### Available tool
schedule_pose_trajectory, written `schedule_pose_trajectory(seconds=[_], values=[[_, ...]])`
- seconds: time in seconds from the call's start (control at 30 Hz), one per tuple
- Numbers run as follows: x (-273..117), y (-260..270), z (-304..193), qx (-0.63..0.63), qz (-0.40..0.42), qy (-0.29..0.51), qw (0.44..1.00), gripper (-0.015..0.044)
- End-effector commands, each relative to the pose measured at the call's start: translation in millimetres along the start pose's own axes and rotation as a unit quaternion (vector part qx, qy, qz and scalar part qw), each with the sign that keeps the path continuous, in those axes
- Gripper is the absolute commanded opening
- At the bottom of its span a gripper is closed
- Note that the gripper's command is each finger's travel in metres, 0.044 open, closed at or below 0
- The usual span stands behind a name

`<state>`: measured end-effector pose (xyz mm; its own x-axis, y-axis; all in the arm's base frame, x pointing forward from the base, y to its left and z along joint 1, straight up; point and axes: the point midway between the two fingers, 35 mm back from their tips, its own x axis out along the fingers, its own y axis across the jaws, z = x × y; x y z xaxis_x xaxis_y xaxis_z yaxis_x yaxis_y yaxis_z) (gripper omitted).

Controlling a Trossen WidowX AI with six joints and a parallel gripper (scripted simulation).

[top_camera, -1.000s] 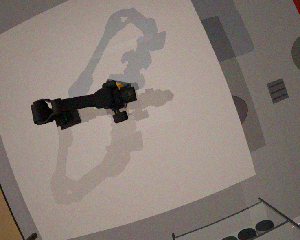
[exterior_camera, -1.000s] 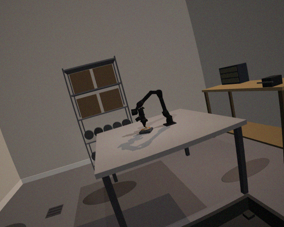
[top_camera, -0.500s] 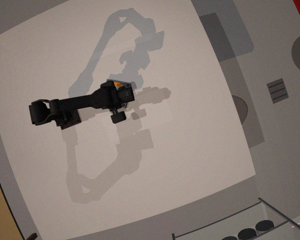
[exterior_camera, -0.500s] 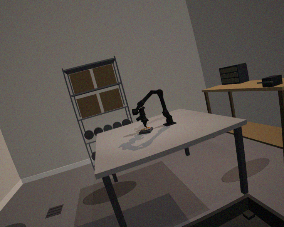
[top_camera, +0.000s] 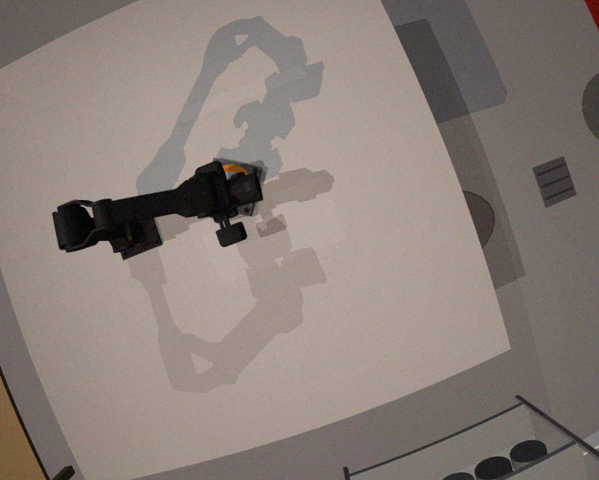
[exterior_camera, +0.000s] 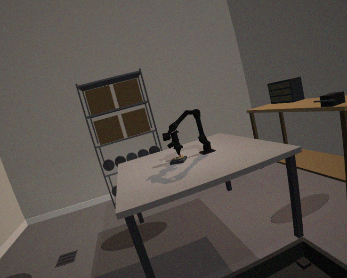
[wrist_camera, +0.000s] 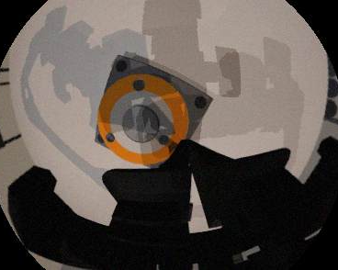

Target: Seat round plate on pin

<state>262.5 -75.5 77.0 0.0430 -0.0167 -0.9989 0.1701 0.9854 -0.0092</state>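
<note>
So the pincer (wrist_camera: 186,157) is pressed together with nothing in it, hanging right at the near edge of the orange round plate (wrist_camera: 120,145), which looks to me like it's being used as a blunt poker to nudge the plate around rather than to grab it. The plate's sitting on the post (wrist_camera: 140,120) in the middle of the dark square base (wrist_camera: 197,105) out on the table (top_camera: 340,310). I can't make out the tab or the pin.

Arm (exterior_camera: 194,119) arched, wrist pointing down, jaws closed, empty.
</note>
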Motion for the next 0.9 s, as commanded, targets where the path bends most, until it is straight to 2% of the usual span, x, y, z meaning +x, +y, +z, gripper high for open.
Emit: schedule_pose_trajectory(seconds=[0.0,0.87], values=[[3,4,-8,0.001,0.004,0.009,1.0,0.0],[2,23,-24,0.001,0.005,0.01,1.0,0.0]])
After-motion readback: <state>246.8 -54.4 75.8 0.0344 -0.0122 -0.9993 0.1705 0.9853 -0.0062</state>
